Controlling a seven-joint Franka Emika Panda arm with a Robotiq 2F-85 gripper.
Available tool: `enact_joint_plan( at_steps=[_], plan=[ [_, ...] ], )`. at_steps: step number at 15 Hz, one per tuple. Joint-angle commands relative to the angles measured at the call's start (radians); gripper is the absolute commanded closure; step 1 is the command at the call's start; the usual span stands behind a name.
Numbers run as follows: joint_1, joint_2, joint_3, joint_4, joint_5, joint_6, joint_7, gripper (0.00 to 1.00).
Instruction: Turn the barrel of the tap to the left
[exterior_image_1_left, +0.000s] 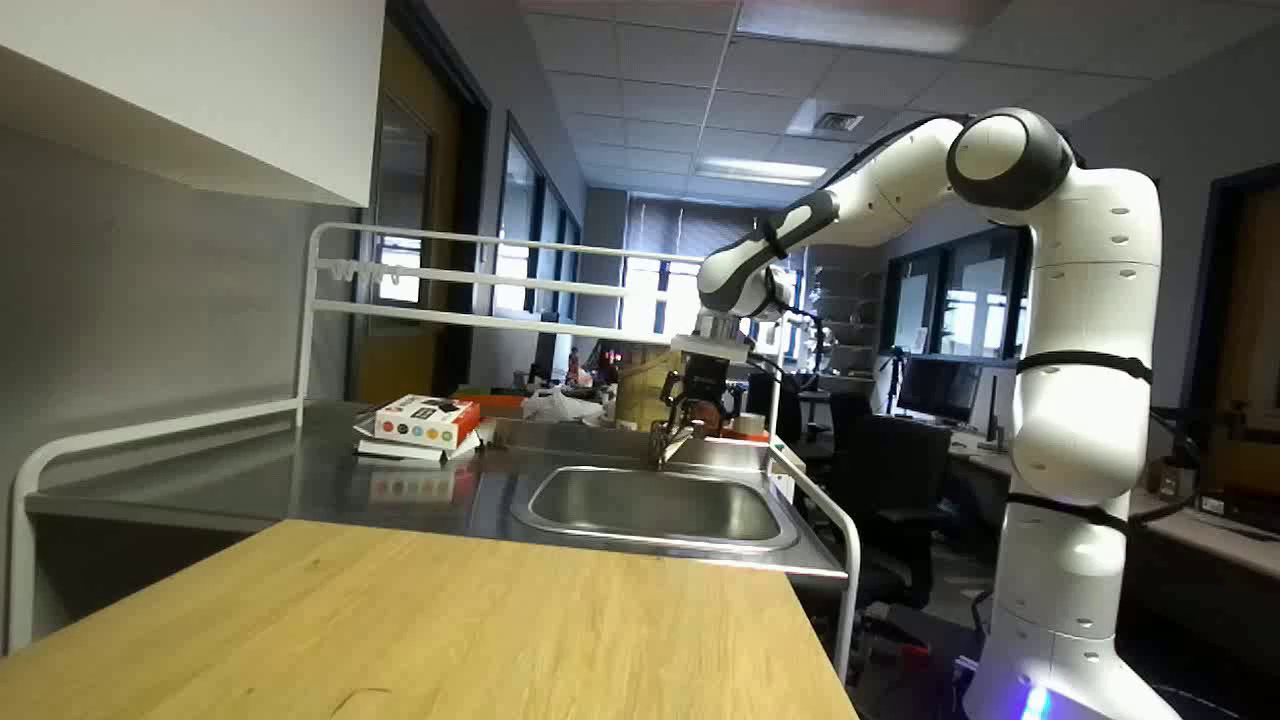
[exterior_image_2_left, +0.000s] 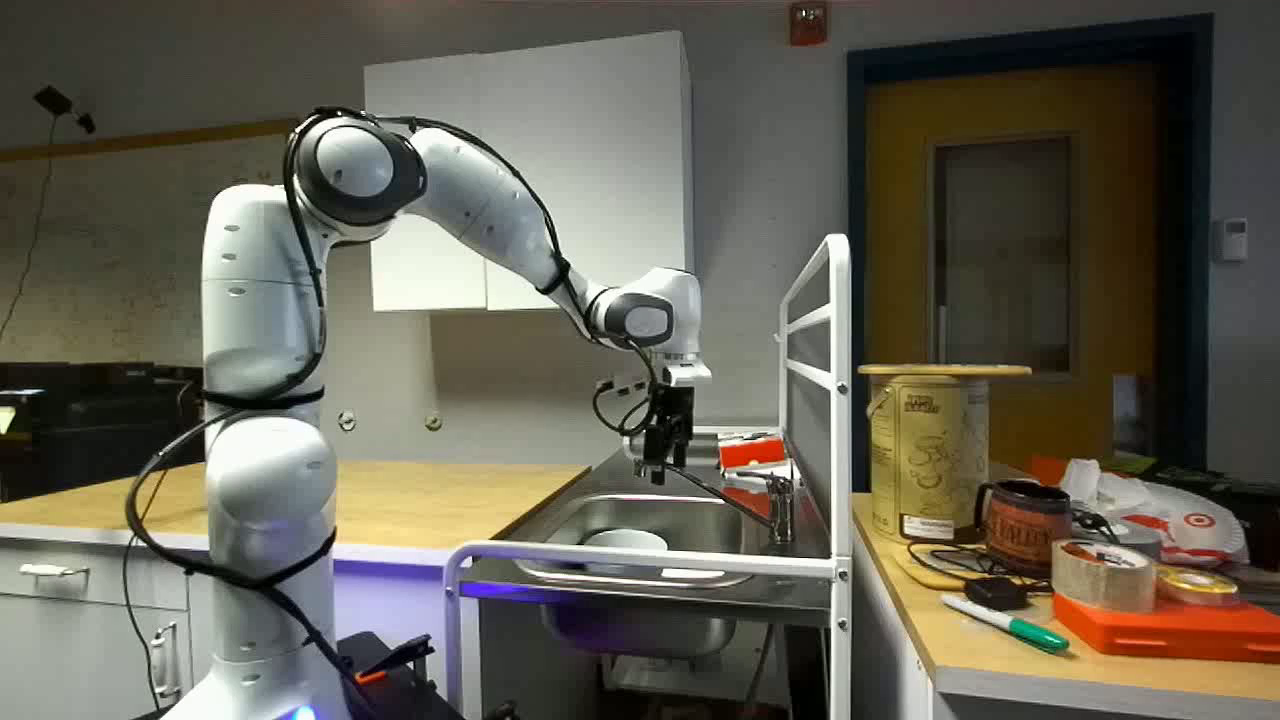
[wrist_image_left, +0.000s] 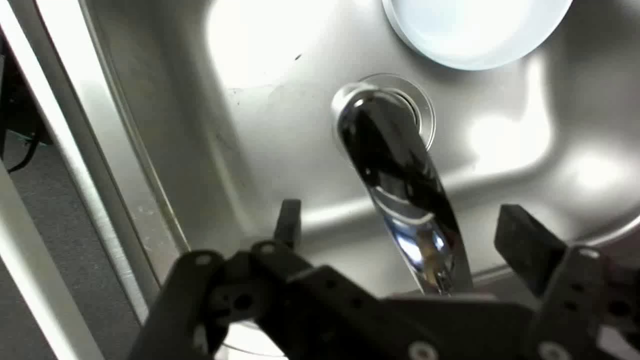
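Observation:
The tap (exterior_image_2_left: 781, 508) stands at the sink's rack-side edge, and it also shows small in an exterior view (exterior_image_1_left: 661, 442). Its shiny metal barrel (exterior_image_2_left: 722, 494) slants up over the sink toward my gripper. In the wrist view the barrel (wrist_image_left: 400, 185) runs between my two fingers, with space on both sides; its lower part is hidden behind the gripper. My gripper (wrist_image_left: 404, 230) is open, its fingers apart and not touching the barrel. In both exterior views the gripper (exterior_image_1_left: 700, 420) points down at the tap, with its fingertips (exterior_image_2_left: 655, 472) near the barrel's raised end.
The steel sink (exterior_image_1_left: 540, 510) holds a pale bowl (wrist_image_left: 475, 35) near the drain. White rack rails (exterior_image_2_left: 838, 420) rise beside the tap, and a low rail (exterior_image_2_left: 640, 556) crosses in front. A red and white box (exterior_image_1_left: 425, 420) lies on the steel counter. A wooden worktop (exterior_image_1_left: 450, 620) adjoins.

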Motion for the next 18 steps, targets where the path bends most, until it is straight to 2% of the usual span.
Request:
enact_joint_plan(
  at_steps=[1,15,18],
  plan=[
    [-0.009,0.001,0.008,0.003,0.000,-0.003,0.000,0.00],
    [-0.009,0.000,0.008,0.003,0.000,-0.003,0.000,0.00],
    [-0.013,0.036,0.004,0.028,0.006,-0.004,0.015,0.00]
  ],
)
